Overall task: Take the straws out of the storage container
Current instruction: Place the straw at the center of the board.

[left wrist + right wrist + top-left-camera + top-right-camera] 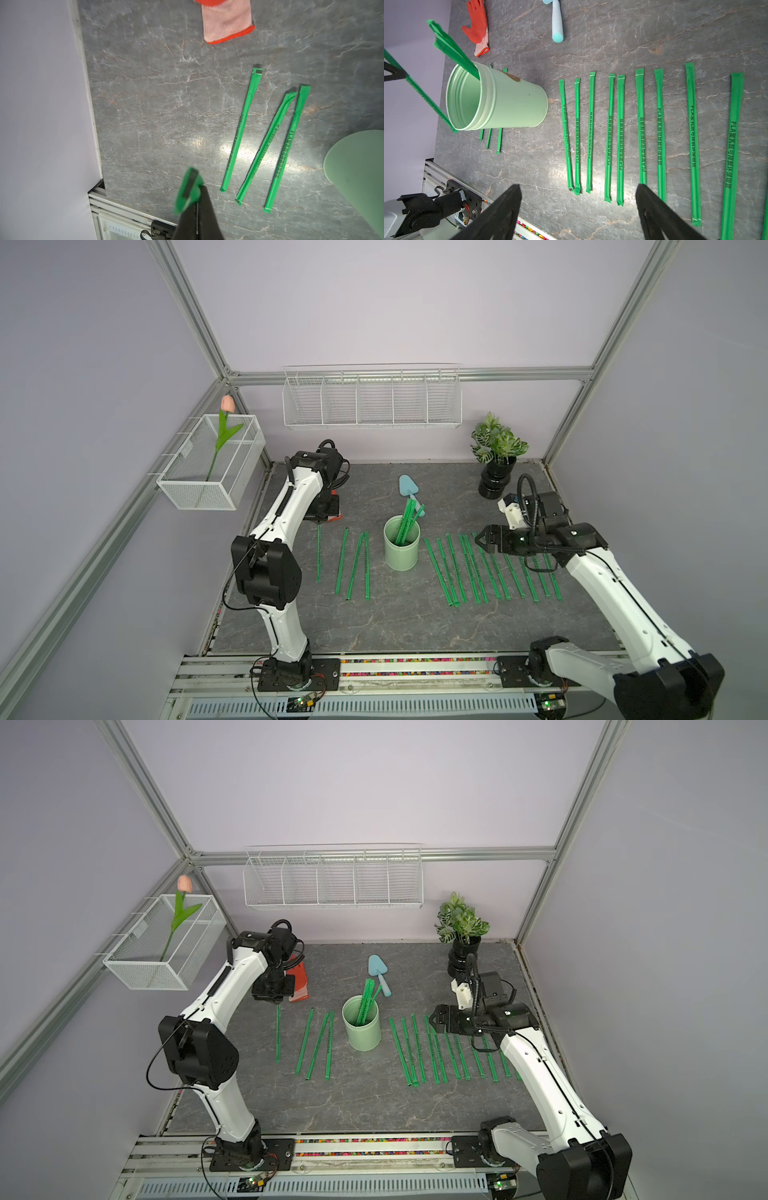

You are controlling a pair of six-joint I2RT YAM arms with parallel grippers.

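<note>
Most straws [641, 128] are laid on the surface [612, 41] beside the mint-green cup [512, 101], a few are left inside, one is clamped in the left fingers [207, 209], and the right fingers [505, 209] are spread empty.

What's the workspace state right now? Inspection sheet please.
Surface: grey marble-look tabletop, no spills seen.
Job's things: storage container upright, a few straws inside; three lie on its left, a long row on its right.
Clutter: blue trowel, red glove, potted plant.
End effectors: left end effector shut on one straw; right end effector open above the row.
Cables: black loops hang off both arms.
Surroundings: white wire baskets on the walls, tulip in one; aluminium frame.
</note>
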